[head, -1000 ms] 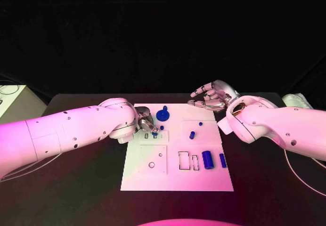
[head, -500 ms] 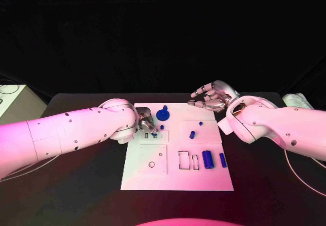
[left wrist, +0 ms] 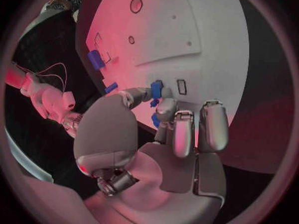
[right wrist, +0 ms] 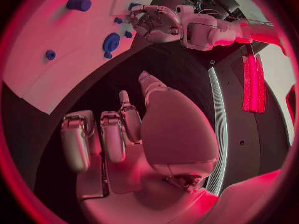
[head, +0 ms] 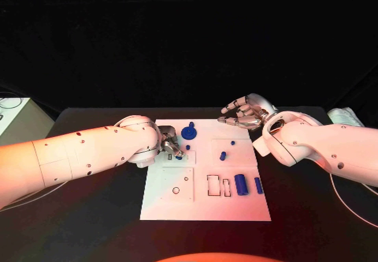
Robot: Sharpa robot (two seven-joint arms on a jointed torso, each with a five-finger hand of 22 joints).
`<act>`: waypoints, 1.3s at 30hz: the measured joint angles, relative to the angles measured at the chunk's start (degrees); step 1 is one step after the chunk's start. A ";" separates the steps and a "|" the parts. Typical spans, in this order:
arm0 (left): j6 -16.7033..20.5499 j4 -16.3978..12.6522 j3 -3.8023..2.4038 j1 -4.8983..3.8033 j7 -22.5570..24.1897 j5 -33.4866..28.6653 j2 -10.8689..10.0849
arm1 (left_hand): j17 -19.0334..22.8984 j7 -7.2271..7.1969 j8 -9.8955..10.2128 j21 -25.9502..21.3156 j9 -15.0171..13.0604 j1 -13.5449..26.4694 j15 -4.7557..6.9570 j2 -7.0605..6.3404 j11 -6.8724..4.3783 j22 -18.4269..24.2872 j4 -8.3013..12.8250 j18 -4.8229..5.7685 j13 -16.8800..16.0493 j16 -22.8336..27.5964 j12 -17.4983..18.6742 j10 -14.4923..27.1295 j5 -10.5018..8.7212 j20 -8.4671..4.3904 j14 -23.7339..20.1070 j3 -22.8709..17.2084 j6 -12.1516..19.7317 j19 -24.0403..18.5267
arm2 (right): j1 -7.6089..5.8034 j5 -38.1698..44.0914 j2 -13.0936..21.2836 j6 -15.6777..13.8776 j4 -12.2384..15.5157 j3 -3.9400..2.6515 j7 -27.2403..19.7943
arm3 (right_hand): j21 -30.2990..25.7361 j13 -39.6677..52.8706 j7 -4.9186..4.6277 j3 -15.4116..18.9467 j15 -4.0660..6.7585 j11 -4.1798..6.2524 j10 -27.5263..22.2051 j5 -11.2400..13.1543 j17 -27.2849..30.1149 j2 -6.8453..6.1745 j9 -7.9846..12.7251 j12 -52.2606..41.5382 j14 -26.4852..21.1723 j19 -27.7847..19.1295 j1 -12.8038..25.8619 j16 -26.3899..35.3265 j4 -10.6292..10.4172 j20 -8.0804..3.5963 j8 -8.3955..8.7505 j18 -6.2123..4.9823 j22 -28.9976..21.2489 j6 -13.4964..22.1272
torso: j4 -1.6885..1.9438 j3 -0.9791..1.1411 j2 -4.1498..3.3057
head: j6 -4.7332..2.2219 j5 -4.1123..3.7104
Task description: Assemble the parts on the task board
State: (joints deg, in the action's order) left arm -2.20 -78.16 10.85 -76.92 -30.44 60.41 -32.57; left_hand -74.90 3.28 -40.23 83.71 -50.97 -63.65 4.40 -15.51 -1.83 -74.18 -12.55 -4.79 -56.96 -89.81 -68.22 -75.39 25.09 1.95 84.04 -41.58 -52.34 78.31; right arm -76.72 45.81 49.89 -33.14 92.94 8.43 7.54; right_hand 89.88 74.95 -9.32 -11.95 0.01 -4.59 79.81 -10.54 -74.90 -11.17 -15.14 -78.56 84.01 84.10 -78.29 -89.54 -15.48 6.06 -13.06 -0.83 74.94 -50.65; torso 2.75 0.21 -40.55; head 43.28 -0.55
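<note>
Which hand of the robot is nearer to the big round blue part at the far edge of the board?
Left. The left hand works just beside the round blue part, over the task board. The right hand hovers off the board's far right corner.

No text, label, brand, number or sign can be read anywhere; the task board carries only black outlines of slots and holes, no lettering.
</note>
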 measured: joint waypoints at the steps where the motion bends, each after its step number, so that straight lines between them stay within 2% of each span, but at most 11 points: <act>1: -0.03 -0.01 0.00 0.01 0.00 0.03 0.00 | -0.02 0.00 0.00 0.00 0.00 0.00 0.00 0.00 0.00 0.00 0.00 0.00 0.00 0.00 0.00 0.00 0.00 0.00 0.00 0.00 0.00 0.00 | 0.01 0.00 0.00 0.01 0.00 0.00 0.00 | 0.00 0.00 0.00 0.00 0.00 0.00 0.00 0.00 0.00 0.00 0.00 0.00 0.00 0.00 0.00 0.00 0.00 0.00 0.00 0.00 0.00 0.00 | 0.00 0.00 0.00 | 0.01 -0.01; 21: -1.00 0.25 -0.14 -0.06 0.11 0.29 0.11 | -0.04 -0.01 0.01 0.00 -0.01 0.15 0.00 0.29 0.02 0.05 0.00 0.00 0.43 0.00 0.00 0.01 0.20 0.00 0.00 0.00 -0.01 0.00 | 0.07 0.00 0.00 0.19 -0.05 0.00 0.04 | 0.00 -0.01 0.00 0.00 0.00 0.00 0.00 0.00 0.00 0.38 0.00 0.00 0.00 0.00 -0.38 0.00 0.00 0.00 0.00 0.00 -0.02 0.00 | -0.01 0.01 -0.05 | 0.23 -0.12; 25: -1.65 0.55 -0.19 -0.14 0.13 0.31 0.30 | -0.04 -0.03 0.01 0.00 -0.01 1.37 0.00 1.51 0.02 0.54 0.26 0.00 0.54 0.00 0.00 0.01 -0.06 0.00 0.00 0.26 -0.02 -0.01 | 0.07 0.00 0.04 0.20 -0.03 0.00 0.04 | 0.00 -0.01 0.00 0.00 0.00 0.00 0.00 0.00 -0.05 0.38 0.00 0.00 0.00 0.00 -0.38 0.00 0.00 0.00 0.00 0.00 -0.02 0.00 | -0.01 0.01 -0.08 | 0.34 -0.12; 29: -2.33 0.84 -0.22 -0.23 0.15 0.33 0.48 | -0.04 -0.03 0.01 0.00 -0.49 1.99 0.00 1.90 0.02 0.58 0.35 -0.01 0.54 0.00 0.00 0.01 -0.11 0.00 0.00 0.35 -0.02 -0.01 | 0.07 -0.01 0.09 0.20 0.01 0.00 0.04 | 0.00 -0.02 0.00 0.00 0.00 0.00 0.00 0.00 -0.05 0.38 0.00 0.00 0.00 0.00 -0.38 0.00 0.00 0.00 0.00 0.00 -0.02 0.00 | -0.01 0.01 -0.09 | 0.48 -0.16; 30: -2.45 0.91 -0.22 -0.25 0.15 0.34 0.52 | -0.03 -0.08 0.01 0.00 -0.51 2.47 0.00 1.90 0.02 0.62 0.49 -0.01 0.54 0.00 0.00 0.01 -0.11 0.00 0.00 0.46 -0.08 -0.01 | 0.07 -0.01 0.10 0.20 0.02 0.00 0.04 | 0.00 -0.02 0.00 0.00 0.00 0.00 0.00 0.00 -0.05 0.38 0.00 0.00 0.00 0.00 -0.38 0.00 0.00 0.00 0.00 0.00 -0.02 0.00 | -0.01 0.01 -0.09 | 0.52 -0.17; 31: -2.60 0.98 -0.24 -0.26 0.19 0.34 0.57 | -0.03 -0.33 0.12 0.00 -0.51 2.85 0.00 1.53 0.02 0.63 3.29 0.00 0.54 0.00 0.00 0.01 -0.27 0.00 0.00 -2.34 -0.33 -0.01 | 0.07 -0.01 0.12 0.20 0.02 0.00 0.04 | 0.00 -0.02 0.00 0.00 0.00 0.00 0.00 0.00 -0.05 0.38 0.00 0.00 0.00 0.00 -0.38 0.00 0.00 0.00 0.00 0.00 -0.02 0.00 | -0.01 0.01 -0.09 | 0.55 -0.19; 35: -2.95 1.20 -0.24 -0.31 0.21 0.36 0.71 | -0.03 -0.33 0.16 -0.22 -0.53 3.96 0.00 2.06 0.01 0.62 3.58 -0.01 0.41 0.00 0.00 -0.02 -0.30 0.00 0.00 -2.63 -0.33 -0.01 | 0.07 -0.01 0.15 0.21 0.04 0.00 0.04 | 0.00 -0.02 0.00 0.00 0.00 0.00 0.00 0.00 -0.04 0.38 0.00 0.00 0.00 0.00 -0.38 0.00 0.00 0.00 0.00 0.01 -0.02 0.00 | -0.01 0.01 -0.09 | 0.68 -0.20; 39: -3.16 1.39 -0.25 -0.32 0.24 0.37 0.82 | -0.03 -0.33 0.17 -0.22 -0.86 4.10 0.00 2.06 -0.18 0.62 3.69 0.00 0.35 0.00 0.00 -0.22 -0.34 0.00 0.00 -2.52 -0.34 -0.01 | 0.07 -0.01 0.17 0.21 0.05 0.00 0.04 | 0.00 -0.02 0.00 0.00 0.00 0.00 0.00 0.00 -0.04 0.38 0.00 0.00 0.00 0.00 -0.38 0.23 0.00 0.00 0.00 0.00 -0.03 0.00 | -0.01 0.01 -0.08 | 0.76 -0.27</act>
State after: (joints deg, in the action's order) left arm -5.36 -76.77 10.60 -77.24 -30.20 60.77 -31.75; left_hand -74.93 2.95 -40.06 83.48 -51.84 -59.55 4.40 -13.46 -2.01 -73.56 -8.86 -4.79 -56.61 -89.81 -68.22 -75.61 24.75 1.95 84.04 -44.10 -52.68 78.30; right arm -76.65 45.80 50.06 -32.93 92.99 8.43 7.59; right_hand 89.88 74.93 -9.32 -11.95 0.01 -4.59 79.81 -10.54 -74.95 -10.79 -15.14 -78.56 84.02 84.10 -78.67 -89.31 -15.48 6.06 -13.05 -0.83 74.91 -50.65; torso 2.74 0.22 -40.62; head 44.04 -0.83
